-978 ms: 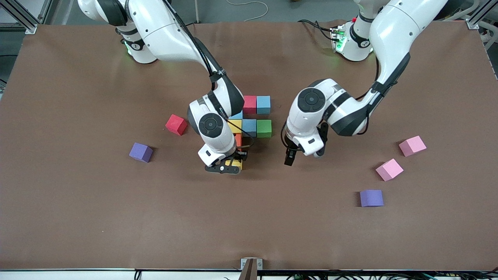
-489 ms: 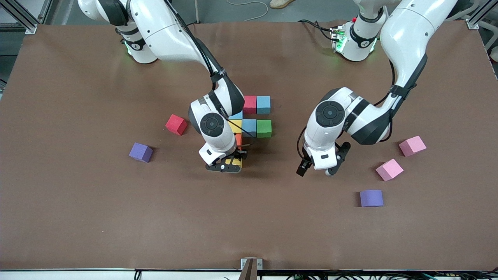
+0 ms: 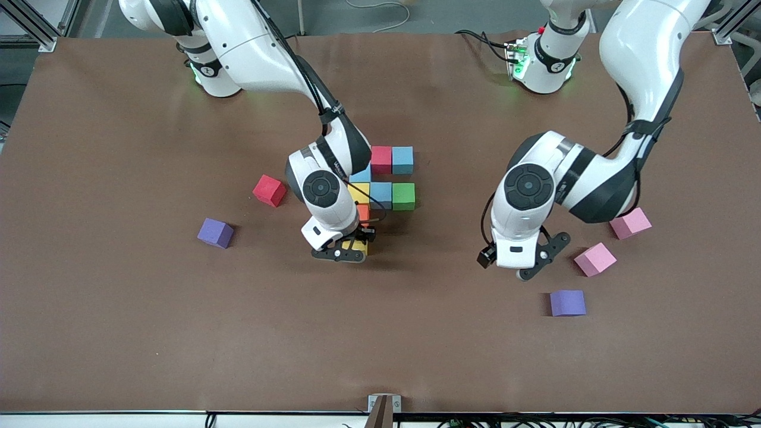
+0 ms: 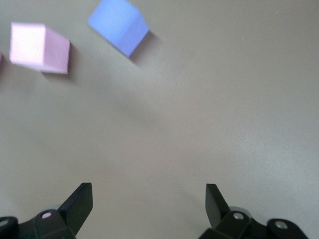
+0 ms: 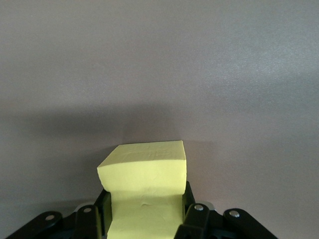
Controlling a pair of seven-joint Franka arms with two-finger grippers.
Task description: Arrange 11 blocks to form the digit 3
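Observation:
My right gripper (image 3: 343, 252) is shut on a yellow block (image 3: 358, 245) (image 5: 144, 172), held low beside the orange block (image 3: 363, 212). The orange block ends a cluster of touching blocks: yellow (image 3: 359, 192), light blue (image 3: 381, 195), green (image 3: 403, 196), a partly hidden light blue (image 3: 361, 176), red-pink (image 3: 381, 159) and light blue (image 3: 402, 160). My left gripper (image 3: 517, 265) (image 4: 148, 199) hangs open and empty over bare table, beside a pink block (image 3: 595, 259) (image 4: 40, 47) and a purple block (image 3: 567, 302) (image 4: 119, 27).
Loose blocks lie about: another pink one (image 3: 630, 223) toward the left arm's end, and a red one (image 3: 269, 190) and a purple one (image 3: 215, 232) toward the right arm's end. The right arm's forearm hides part of the cluster.
My left gripper has swung away from the green block toward the pink and purple blocks at its own end of the table. The right gripper has edged the yellow block slightly closer to the orange one.

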